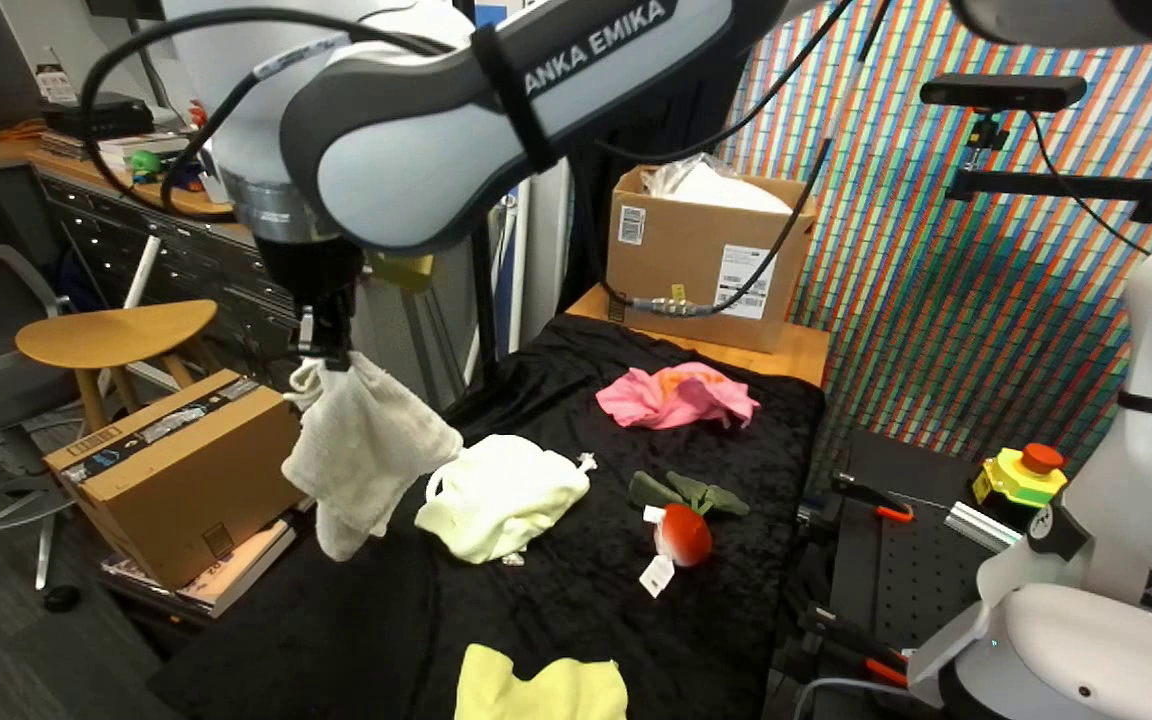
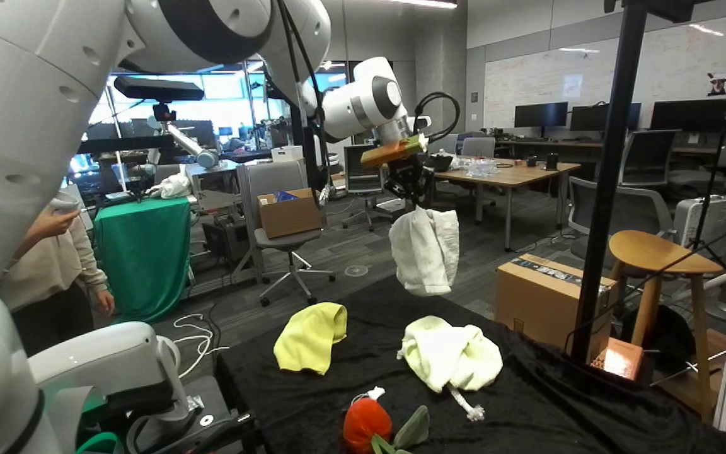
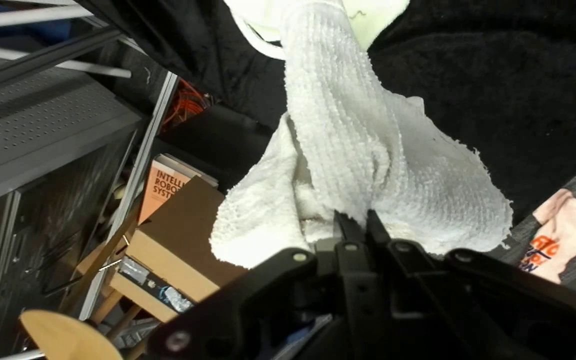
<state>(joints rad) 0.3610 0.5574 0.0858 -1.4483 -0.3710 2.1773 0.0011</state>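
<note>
Black-draped table (image 1: pixel 716 640) | claw (image 3: pixel 356 218) pinching white cloth (image 1: pixel 361 450) | long axis near-vertical, loose end down

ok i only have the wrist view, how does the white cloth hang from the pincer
Observer: In both exterior views the white cloth hangs down beneath the pincer, its lower part loose.
Operator: any other cloth out of my sight
Observer: Yes, a yellow cloth lies on the black cover, visible in both exterior views.
Operator: and anything there besides cloths
Observer: A leafy red toy lies on that cover too.
</note>
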